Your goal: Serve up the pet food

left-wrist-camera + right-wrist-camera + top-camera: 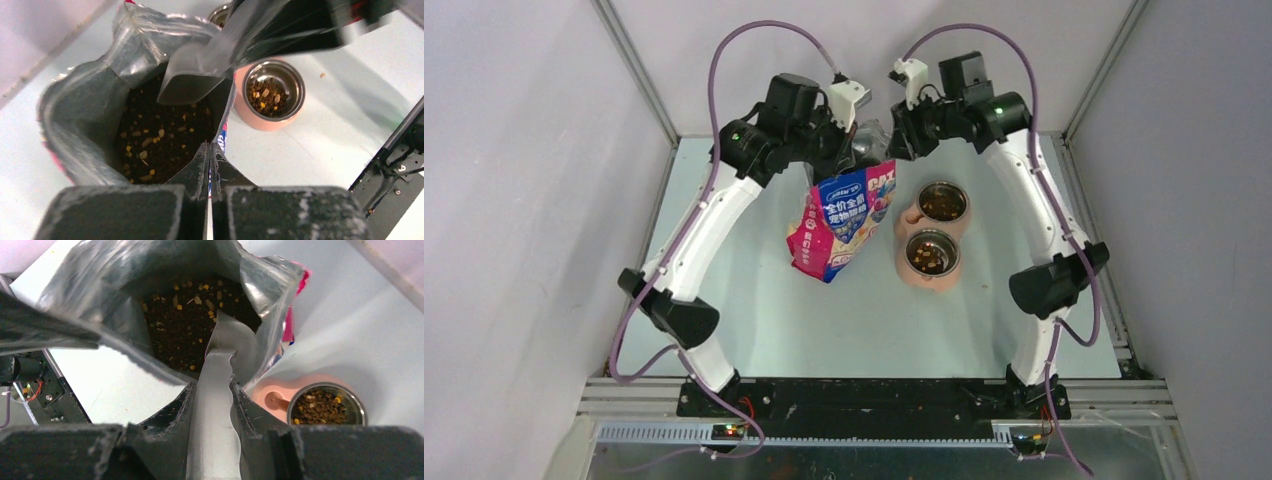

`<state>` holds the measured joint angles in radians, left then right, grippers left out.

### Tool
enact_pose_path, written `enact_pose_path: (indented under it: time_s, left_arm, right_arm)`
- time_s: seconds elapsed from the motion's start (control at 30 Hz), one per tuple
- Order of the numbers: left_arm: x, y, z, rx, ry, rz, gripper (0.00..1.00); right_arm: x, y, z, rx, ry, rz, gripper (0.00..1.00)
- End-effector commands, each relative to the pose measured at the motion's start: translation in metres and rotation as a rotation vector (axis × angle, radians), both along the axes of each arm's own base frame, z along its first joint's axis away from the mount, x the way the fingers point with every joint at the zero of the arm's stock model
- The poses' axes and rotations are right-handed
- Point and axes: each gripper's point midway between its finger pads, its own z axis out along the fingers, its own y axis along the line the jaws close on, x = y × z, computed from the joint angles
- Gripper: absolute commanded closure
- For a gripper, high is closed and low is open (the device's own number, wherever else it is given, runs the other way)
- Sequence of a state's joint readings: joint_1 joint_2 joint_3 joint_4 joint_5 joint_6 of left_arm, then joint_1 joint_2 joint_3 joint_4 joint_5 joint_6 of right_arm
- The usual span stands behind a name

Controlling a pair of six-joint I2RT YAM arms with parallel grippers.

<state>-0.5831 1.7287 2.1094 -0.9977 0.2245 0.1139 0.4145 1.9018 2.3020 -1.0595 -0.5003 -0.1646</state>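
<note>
The pink and blue bag (839, 225) stands open at the table's back middle. Dark brown kibble (160, 140) fills its inside, also in the right wrist view (185, 325). My left gripper (210, 150) is shut on the bag's rim (224, 135) and holds the mouth open. My right gripper (212, 390) is shut on the handle of the clear scoop (220, 360), whose cup (190, 75) hangs just over the kibble inside the bag mouth. Two steel bowls (944, 203) (932, 252) in a pink stand hold kibble, right of the bag.
The pink stand (914, 268) sits close to the bag's right side. A few stray kibble bits (322, 75) lie on the table. White walls and metal frame rails (639, 70) border the back and sides.
</note>
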Motion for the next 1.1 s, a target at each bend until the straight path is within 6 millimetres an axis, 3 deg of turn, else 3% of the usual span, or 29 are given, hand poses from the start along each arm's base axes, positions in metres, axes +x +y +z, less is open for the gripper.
enact_pose_path:
  time_s: [0.0,0.1,0.17,0.23,0.27,0.33,0.4,0.63,0.87,0.93,1.07]
  left_arm:
    - [-0.013,0.003,0.05,-0.078,-0.143,-0.023,1.0]
    - [-0.01,0.011,0.043,-0.048,-0.145,0.021,1.0]
    - [-0.001,0.024,0.044,-0.026,-0.17,0.107,0.99]
    - [0.012,0.044,0.05,0.003,-0.213,0.234,0.77]
    - [0.019,0.055,0.052,0.019,-0.228,0.305,0.57]
    - [0.032,0.068,0.05,0.022,-0.225,0.374,0.38]
    - [0.043,0.074,0.042,0.019,-0.191,0.395,0.33]
    - [0.068,0.07,0.001,0.053,-0.054,0.365,0.35]
    - [0.079,0.073,-0.012,-0.015,0.023,0.406,0.44]
    - [0.078,0.076,-0.012,-0.026,0.036,0.405,0.48]
    - [0.078,0.078,-0.023,-0.057,0.097,0.393,0.7]
  right_arm:
    - [0.012,0.011,-0.019,-0.008,0.071,-0.044,1.0]
    - [0.022,0.017,-0.041,-0.021,0.134,-0.07,1.0]
    - [0.022,0.021,-0.045,-0.013,0.152,-0.076,1.0]
    - [0.02,0.026,-0.042,-0.007,0.149,-0.068,1.0]
    - [0.019,0.026,-0.04,-0.008,0.141,-0.066,1.0]
    - [0.016,0.029,-0.035,-0.008,0.12,-0.057,1.0]
    - [0.014,0.032,-0.031,-0.009,0.104,-0.049,1.0]
    - [0.014,0.035,-0.027,-0.03,0.051,-0.028,1.0]
    - [0.029,0.044,-0.039,-0.048,0.031,-0.032,1.0]
    - [0.033,0.05,-0.045,-0.061,0.022,-0.021,1.0]
    - [0.038,0.064,-0.066,-0.12,-0.003,0.013,1.0]
